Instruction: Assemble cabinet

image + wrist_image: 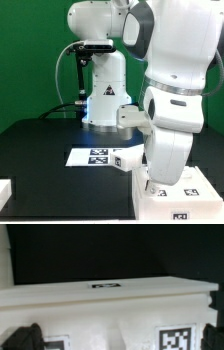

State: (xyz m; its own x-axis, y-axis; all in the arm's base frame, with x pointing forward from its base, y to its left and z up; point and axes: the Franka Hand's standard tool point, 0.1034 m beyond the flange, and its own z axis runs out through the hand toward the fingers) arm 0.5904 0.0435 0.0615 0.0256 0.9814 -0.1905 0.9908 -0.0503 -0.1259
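A white cabinet box part (pixel 110 300) fills the lower half of the wrist view. It has one tag on its upper face (pixel 106 285) and tags on its near face (pixel 176 336). My gripper (pixel 118 339) is open. Its dark fingertips (pixel 24 336) stand wide apart, close over the box's near face, and hold nothing. In the exterior view the cabinet parts (pixel 185 192) lie at the front on the exterior view's right, under my arm (pixel 170 120), which hides the gripper. A small tagged white piece (pixel 122 160) lies beside them.
The marker board (pixel 92 155) lies flat on the black table, in front of the arm's base (pixel 105 100). Another white part (pixel 5 192) shows at the front edge on the exterior view's left. A green wall stands behind.
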